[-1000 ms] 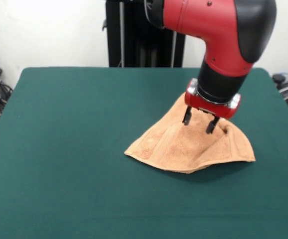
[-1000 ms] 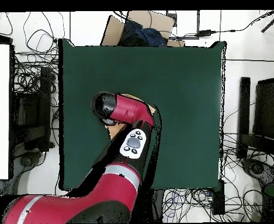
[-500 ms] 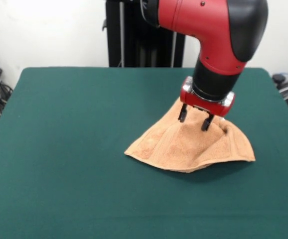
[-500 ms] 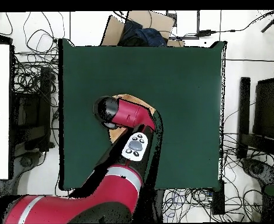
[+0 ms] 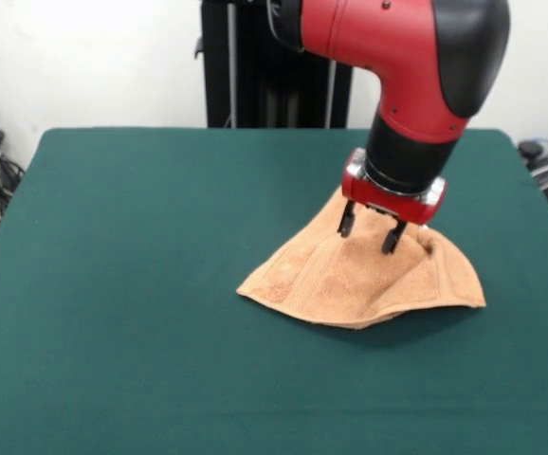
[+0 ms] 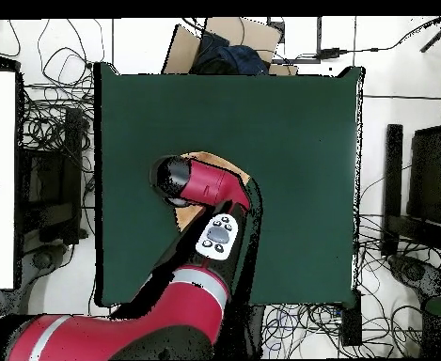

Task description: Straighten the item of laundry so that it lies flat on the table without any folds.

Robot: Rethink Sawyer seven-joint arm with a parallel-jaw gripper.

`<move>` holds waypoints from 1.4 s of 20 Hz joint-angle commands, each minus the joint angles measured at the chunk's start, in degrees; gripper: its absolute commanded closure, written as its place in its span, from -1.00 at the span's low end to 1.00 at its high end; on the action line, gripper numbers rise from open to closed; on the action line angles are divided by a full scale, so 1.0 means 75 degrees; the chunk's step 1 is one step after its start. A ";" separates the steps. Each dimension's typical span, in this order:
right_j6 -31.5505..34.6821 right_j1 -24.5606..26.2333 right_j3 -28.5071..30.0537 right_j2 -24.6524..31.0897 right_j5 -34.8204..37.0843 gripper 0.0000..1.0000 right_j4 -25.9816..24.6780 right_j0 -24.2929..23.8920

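The claw [image 5: 368, 235] hangs with its two black fingers [image 5: 346, 220] spread apart, gripping nothing, tips just above the upper part of the peach-orange towel [image 5: 359, 275]. The towel lies rumpled in a rough triangle on the green desk [image 5: 132, 284], toward 3 o'clock of its middle in the front view, with folds running toward its peak. From overhead, the red arm [image 6: 210, 202] covers most of the towel.
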 commanded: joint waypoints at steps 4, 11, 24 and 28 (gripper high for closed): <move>0.1696 0.0170 0.0317 0.0619 -0.0468 -1.00 0.0144 0.0128; 0.1796 0.1218 -0.1718 0.0374 0.1112 -1.00 0.0127 0.0094; 0.1768 0.1126 -0.1411 0.0449 0.0786 -1.00 0.0142 0.0104; 0.1793 0.1068 -0.1295 0.0459 0.0703 -1.00 0.0162 0.0123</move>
